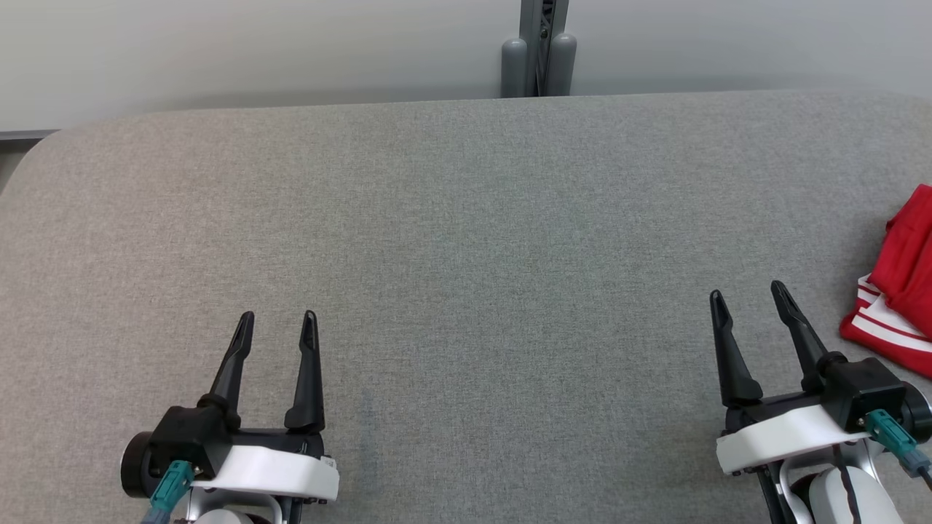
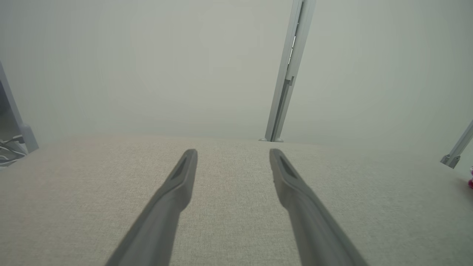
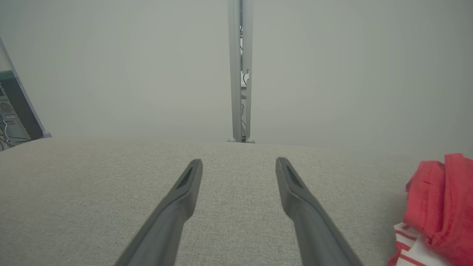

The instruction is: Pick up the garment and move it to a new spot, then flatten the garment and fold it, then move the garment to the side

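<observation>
Left end effector (image 1: 279, 314) sits nearest, low and left of the post (image 1: 539, 51). It is released, fingers spread, nothing between them. Right end effector (image 1: 748, 289) is low and right of the post, also released and empty. Both sit low over the bench (image 1: 466, 255); they don't touch it.

Garment (image 1: 903, 284) is red with white-striped trim. It lies well right of the post on the near half of the bench, just beside the right end effector but apart from it, and partly cut off by the frame. In the right wrist view it looks bunched, red cloth over the striped part. Neat fold or loose heap, can't tell.

Step in hand isn't settled. The scene fits a garment waiting at the side for pickup. It equally fits one parked at the side after folding, arms back at rest. So no next move is called here.

Room: bare bench runs between the end effectors and on to the far edge under the post, plenty for spreading cloth. The far-left corner is rounded. The bench edge right of the garment is out of frame, so margin there is unknown and cloth could likely slide off. The post stands behind the far edge against the wall (image 1: 218, 44), probably the only snag for a long reach.
</observation>
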Motion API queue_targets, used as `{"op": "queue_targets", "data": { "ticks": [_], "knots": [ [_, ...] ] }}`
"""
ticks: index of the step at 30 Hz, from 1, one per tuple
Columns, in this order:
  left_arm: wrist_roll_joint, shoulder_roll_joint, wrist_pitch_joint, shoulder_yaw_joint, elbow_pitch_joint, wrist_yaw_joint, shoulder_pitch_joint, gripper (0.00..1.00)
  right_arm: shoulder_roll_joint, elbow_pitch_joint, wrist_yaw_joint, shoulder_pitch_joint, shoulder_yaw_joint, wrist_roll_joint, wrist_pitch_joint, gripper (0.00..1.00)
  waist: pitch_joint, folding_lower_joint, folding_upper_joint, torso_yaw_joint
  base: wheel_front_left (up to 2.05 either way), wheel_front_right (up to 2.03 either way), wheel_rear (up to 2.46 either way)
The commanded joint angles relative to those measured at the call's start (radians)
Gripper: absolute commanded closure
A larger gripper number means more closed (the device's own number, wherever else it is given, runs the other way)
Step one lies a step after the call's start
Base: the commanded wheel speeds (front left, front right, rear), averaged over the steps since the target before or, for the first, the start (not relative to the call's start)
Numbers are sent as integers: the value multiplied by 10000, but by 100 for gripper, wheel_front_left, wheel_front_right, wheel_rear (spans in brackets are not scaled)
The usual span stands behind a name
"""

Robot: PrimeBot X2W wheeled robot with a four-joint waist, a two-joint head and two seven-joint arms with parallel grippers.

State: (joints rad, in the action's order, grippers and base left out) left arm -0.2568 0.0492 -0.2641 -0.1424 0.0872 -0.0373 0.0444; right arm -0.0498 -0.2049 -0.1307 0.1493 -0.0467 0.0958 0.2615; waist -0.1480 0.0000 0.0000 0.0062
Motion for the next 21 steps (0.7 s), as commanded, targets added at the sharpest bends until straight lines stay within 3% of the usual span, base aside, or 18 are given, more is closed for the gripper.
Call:
{"op": "queue_targets", "data": {
  "ticks": [1, 10, 21],
  "knots": [
    [77, 40, 9, 41, -23, -28, 39, 0, -25, -29, -3, 20, -13, -74, 32, 0, 19, 0, 0, -5, 0, 0, 0],
    [-238, 45, 9, 185, -337, 554, -130, 0, -25, -68, -3, 18, -119, -16, 33, 0, 100, 0, 0, -97, 0, 0, 0],
    [-639, 42, 9, 398, -259, 891, -185, 0, -25, -92, -3, 33, -156, -96, 33, 0, 154, 0, 0, -112, 0, 0, 0]
  ]
}}
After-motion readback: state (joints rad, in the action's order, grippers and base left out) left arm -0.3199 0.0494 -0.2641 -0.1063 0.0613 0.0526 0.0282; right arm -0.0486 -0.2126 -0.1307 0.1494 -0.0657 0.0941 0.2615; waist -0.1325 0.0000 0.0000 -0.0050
